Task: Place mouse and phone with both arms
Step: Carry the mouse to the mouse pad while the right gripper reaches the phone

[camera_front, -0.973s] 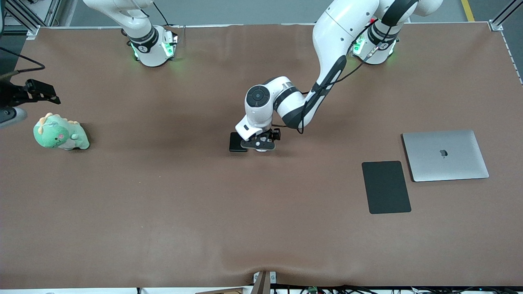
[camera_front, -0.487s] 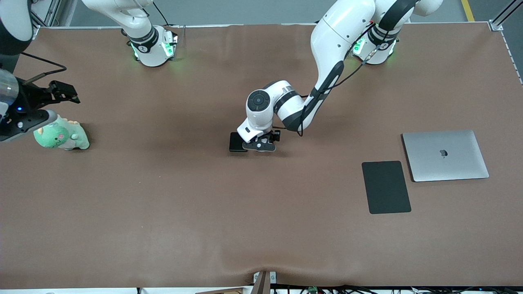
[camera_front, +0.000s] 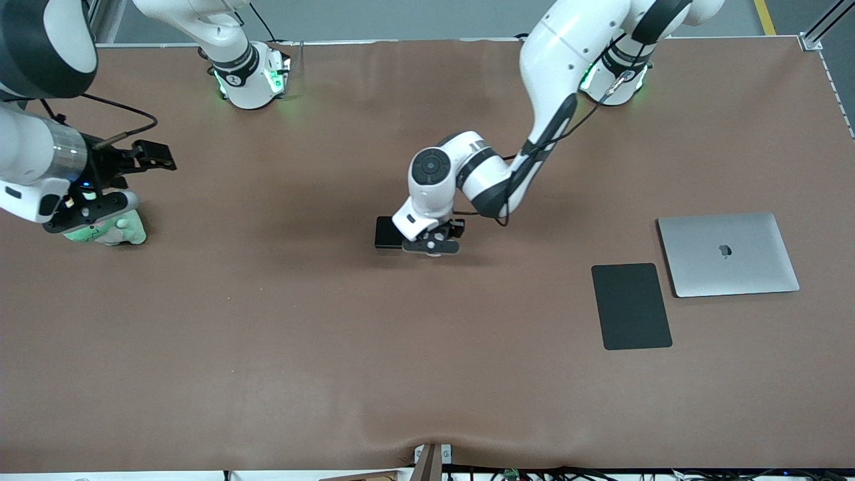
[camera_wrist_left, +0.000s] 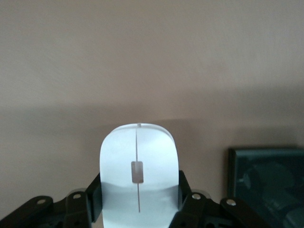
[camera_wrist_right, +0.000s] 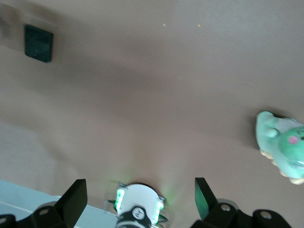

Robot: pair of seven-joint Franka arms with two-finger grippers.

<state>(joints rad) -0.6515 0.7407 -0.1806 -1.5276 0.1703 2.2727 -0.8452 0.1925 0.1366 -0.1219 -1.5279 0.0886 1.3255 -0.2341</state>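
Note:
My left gripper is shut on the white mouse, its fingers pressed to both sides, low over the middle of the table. The mouse is hidden under the hand in the front view. The black phone lies flat right beside it, toward the right arm's end; it also shows in the left wrist view and the right wrist view. My right gripper is open and empty in the air over a green plush toy; its spread fingers show in the right wrist view.
A black mouse pad and a closed silver laptop lie side by side toward the left arm's end. The plush toy also shows in the right wrist view. Brown cloth covers the table.
My right arm has swung in from the table's end and now hangs over the plush toy. My left gripper has closed on the mouse.

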